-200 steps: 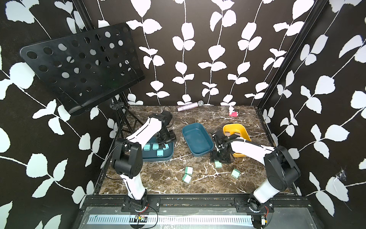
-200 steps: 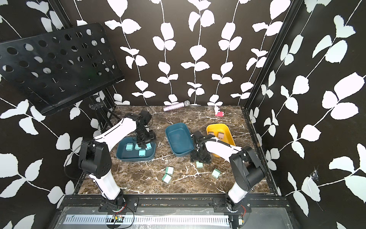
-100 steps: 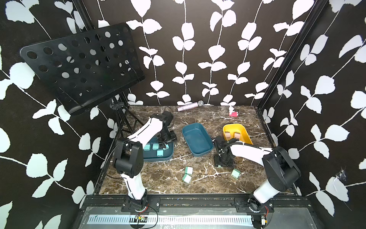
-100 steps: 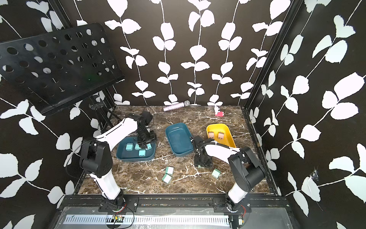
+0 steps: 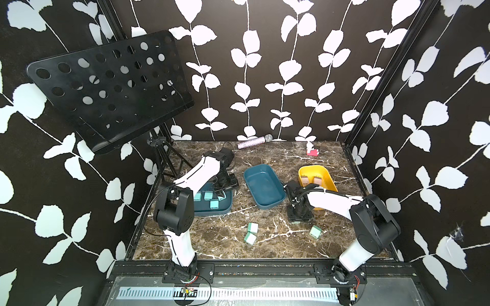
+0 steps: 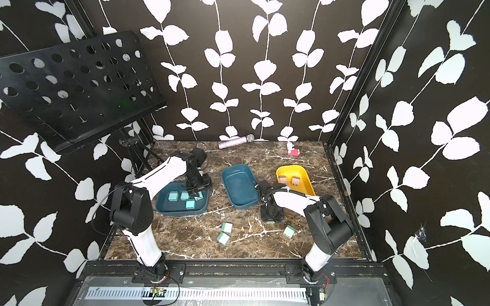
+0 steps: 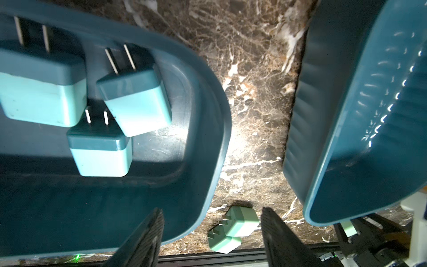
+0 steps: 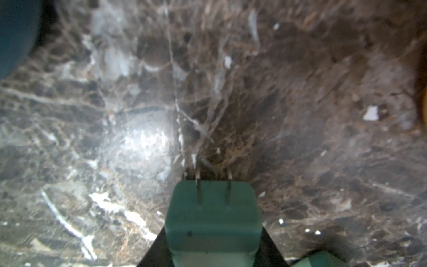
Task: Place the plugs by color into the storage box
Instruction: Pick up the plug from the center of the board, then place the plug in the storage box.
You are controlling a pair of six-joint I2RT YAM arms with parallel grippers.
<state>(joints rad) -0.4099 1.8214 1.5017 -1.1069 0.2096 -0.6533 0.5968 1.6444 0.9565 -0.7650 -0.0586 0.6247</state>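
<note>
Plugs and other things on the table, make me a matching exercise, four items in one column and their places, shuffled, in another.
Things:
1. light blue plugs
2. pinkish beige plugs
3. mint green plug seen in the right wrist view
4. microphone

Places:
A. between the fingers of the right gripper
B. in the yellow tray
C. at the back edge of the table
D. in the teal tray on the robot's left

Pairs: 1-D, 2-B, 3-A, 4-C

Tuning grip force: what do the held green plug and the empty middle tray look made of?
Green plug: likely matte moulded plastic, rounded edges; prongs thin bare metal. Middle tray: probably glossy plastic, ribbed wall catching highlights.
</note>
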